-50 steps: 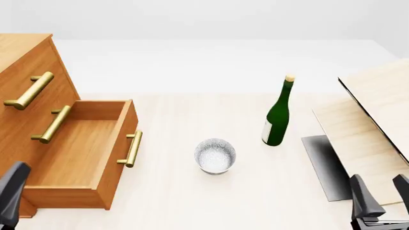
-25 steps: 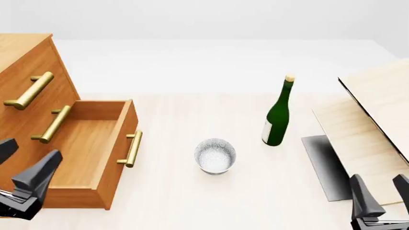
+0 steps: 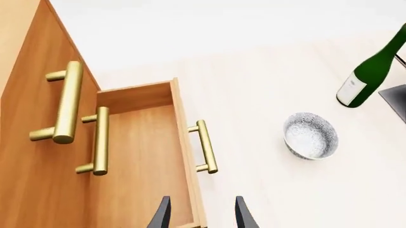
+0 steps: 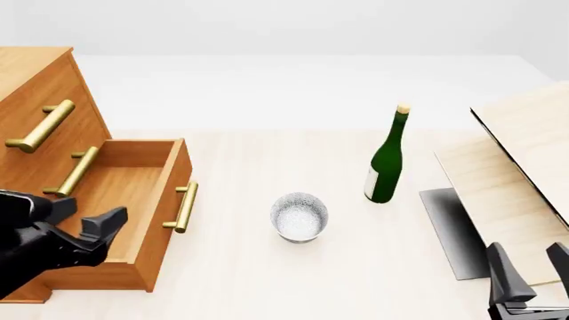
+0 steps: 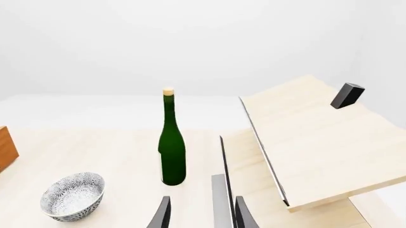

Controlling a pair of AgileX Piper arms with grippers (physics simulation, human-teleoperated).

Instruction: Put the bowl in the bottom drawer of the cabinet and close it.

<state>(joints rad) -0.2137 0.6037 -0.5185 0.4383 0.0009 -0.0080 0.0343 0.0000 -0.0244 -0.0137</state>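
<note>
The speckled white bowl (image 4: 299, 217) (image 3: 310, 135) (image 5: 72, 195) stands upright on the table, to the right of the cabinet (image 4: 36, 87). The bottom drawer (image 4: 106, 200) (image 3: 142, 156) is pulled out and holds nothing; its brass handle (image 4: 184, 207) faces the bowl. My left gripper (image 4: 82, 217) (image 3: 201, 213) hovers open over the drawer's near end, well left of the bowl, holding nothing. At the lower right my right gripper (image 4: 532, 268) (image 5: 201, 213) is open too, far from the bowl.
A green bottle (image 4: 385, 163) (image 5: 171, 147) stands upright behind and right of the bowl. Pale wooden boards (image 4: 524, 153) slope up at the right edge, with a dark grey slab (image 4: 449, 227) under them. The two upper drawers are shut.
My left gripper has risen from the lower left corner and moved right and forward over the open drawer's near end. The right gripper, bowl and drawer have not moved.
</note>
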